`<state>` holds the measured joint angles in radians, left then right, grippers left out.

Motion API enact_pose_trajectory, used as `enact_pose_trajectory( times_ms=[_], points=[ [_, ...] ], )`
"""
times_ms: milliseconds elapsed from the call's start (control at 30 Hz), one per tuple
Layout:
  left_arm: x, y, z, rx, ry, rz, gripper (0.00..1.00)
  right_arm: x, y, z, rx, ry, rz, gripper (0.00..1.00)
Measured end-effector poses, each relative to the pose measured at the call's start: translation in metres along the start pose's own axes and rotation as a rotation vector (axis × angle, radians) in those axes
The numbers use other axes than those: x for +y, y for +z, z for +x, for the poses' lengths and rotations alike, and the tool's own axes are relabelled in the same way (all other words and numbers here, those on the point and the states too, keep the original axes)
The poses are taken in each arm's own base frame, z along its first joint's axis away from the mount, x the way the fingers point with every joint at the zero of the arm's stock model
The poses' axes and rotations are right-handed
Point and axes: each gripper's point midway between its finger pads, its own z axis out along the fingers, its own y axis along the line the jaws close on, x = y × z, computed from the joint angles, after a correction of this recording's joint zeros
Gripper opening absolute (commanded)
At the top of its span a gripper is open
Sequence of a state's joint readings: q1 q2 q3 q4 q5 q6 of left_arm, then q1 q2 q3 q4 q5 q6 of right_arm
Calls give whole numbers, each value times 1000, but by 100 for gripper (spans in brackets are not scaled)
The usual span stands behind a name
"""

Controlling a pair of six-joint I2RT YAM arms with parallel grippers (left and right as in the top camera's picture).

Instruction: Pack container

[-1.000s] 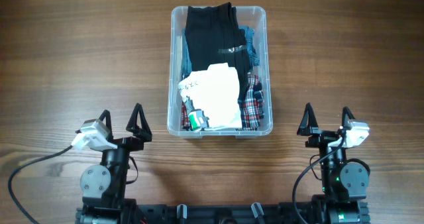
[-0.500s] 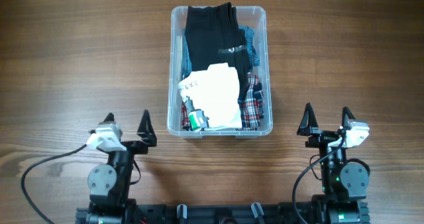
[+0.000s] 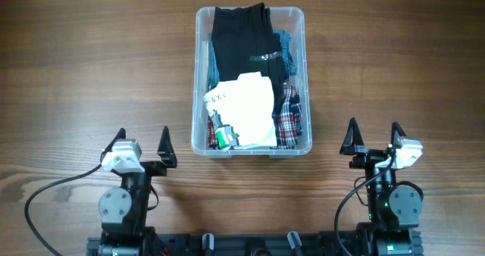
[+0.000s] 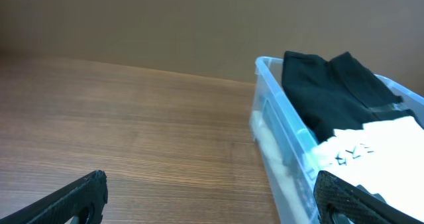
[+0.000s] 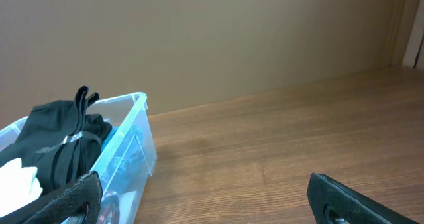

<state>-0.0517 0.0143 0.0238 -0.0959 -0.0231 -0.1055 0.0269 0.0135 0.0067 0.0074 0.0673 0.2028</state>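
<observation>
The clear plastic container (image 3: 201, 74) stands at the table's middle back. It is filled with a black garment (image 3: 242, 36), a white folded cloth (image 3: 250, 104), plaid fabric (image 3: 288, 120) and a small green-and-white item (image 3: 222, 137). My left gripper (image 3: 141, 144) is open and empty, near the front to the container's left. My right gripper (image 3: 372, 138) is open and empty, near the front to its right. The container also shows in the left wrist view (image 4: 271, 118) and the right wrist view (image 5: 136, 144).
Bare wooden table (image 3: 91, 67) lies on both sides of the container. A cable (image 3: 53, 188) runs from the left arm along the front left. A plain brown wall stands behind the table in the wrist views.
My left gripper has turned and drawn back to the front, now pointing straight ahead. The right arm and the container's contents have not moved.
</observation>
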Motion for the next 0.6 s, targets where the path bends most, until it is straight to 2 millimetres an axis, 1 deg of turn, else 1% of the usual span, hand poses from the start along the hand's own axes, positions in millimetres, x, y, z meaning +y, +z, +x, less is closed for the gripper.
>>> enact_pose_trajectory(
  times_ms=[133,600],
  points=[
    [3,0,-1,-2,-1,-12,100,0,0,0,0,0,0,100],
    [3,0,-1,-2,-1,-13,100,0,0,0,0,0,0,100]
  ],
)
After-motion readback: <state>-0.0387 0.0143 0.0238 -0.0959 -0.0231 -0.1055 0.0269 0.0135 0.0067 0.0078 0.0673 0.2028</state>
